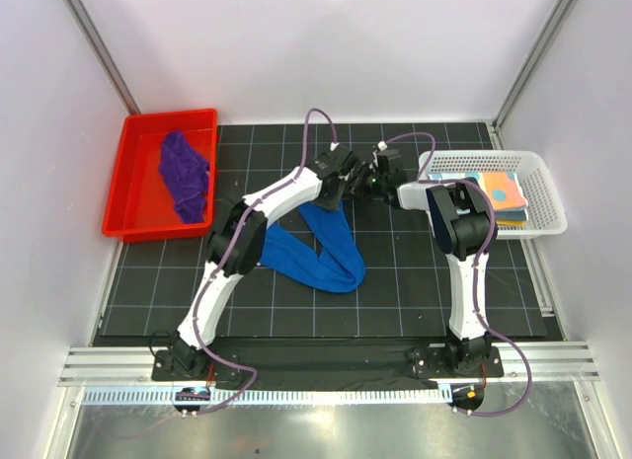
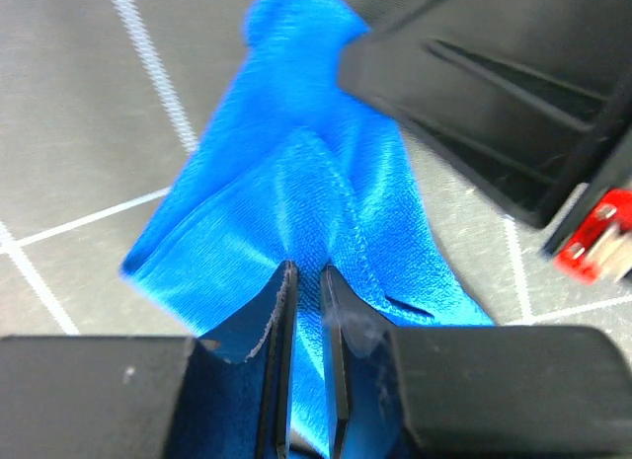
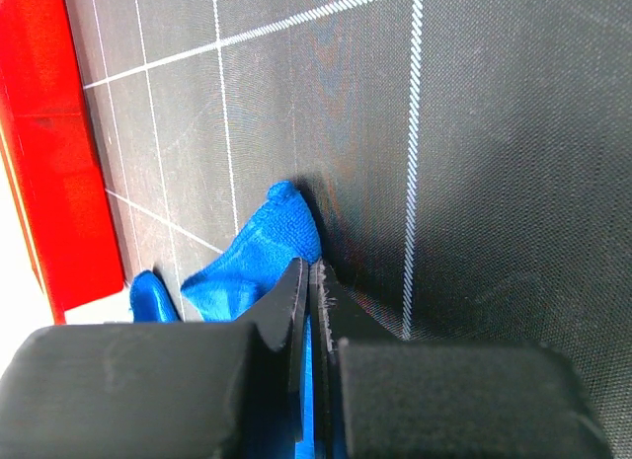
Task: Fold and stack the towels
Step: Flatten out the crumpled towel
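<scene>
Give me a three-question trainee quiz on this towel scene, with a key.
1. True or false: the purple towel lies in the red tray.
2. Fill in: the patterned towel lies in the white ____.
3. The left gripper and right gripper both pinch which one? A purple towel; B blue towel; C patterned towel.
Key: 1 true; 2 white basket; 3 B.

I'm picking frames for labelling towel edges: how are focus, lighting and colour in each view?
Top external: evenly lit and sharp, only soft shadows on the mat. Left wrist: the blue towel is oversaturated and shiny, its weave washed out; the near fingers are soft. Right wrist: the grid lines are crisp, the close fingers blurred.
</scene>
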Available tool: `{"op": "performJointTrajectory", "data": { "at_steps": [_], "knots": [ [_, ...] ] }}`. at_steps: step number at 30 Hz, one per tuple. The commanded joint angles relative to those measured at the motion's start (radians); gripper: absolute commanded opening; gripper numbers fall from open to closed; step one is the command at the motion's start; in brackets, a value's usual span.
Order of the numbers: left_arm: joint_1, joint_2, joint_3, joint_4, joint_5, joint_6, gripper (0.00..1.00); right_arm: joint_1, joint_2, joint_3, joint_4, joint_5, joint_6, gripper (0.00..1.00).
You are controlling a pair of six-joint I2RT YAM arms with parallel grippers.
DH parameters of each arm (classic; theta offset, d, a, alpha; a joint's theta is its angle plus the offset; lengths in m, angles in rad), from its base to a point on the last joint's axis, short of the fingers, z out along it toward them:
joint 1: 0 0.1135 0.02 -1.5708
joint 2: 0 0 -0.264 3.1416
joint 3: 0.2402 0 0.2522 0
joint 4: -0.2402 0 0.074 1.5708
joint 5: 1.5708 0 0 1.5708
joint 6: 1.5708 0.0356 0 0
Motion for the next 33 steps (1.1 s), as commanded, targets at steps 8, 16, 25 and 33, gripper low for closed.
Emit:
{"op": "performJointTrajectory", "data": {
  "at_steps": [8,16,25,33],
  "knots": [
    [0.076,-0.192,-0.127,0.093,0.019,-0.022,0.19,-0.016,0.0,-0.022,-0.113,0.156,-0.079,0.01],
    [0.12,-0.255,-0.246,0.143,-0.012,-0.043,0.19,-0.017,-0.039,-0.027,-0.163,0.234,-0.119,0.01],
    [0.258,-0.332,-0.358,0.234,0.089,-0.091,0.12,-0.031,-0.074,-0.037,-0.188,0.289,-0.149,0.01],
    [0.142,-0.251,-0.196,0.256,0.088,-0.17,0.52,-0.028,-0.062,-0.033,-0.183,0.277,-0.146,0.01]
  ]
}}
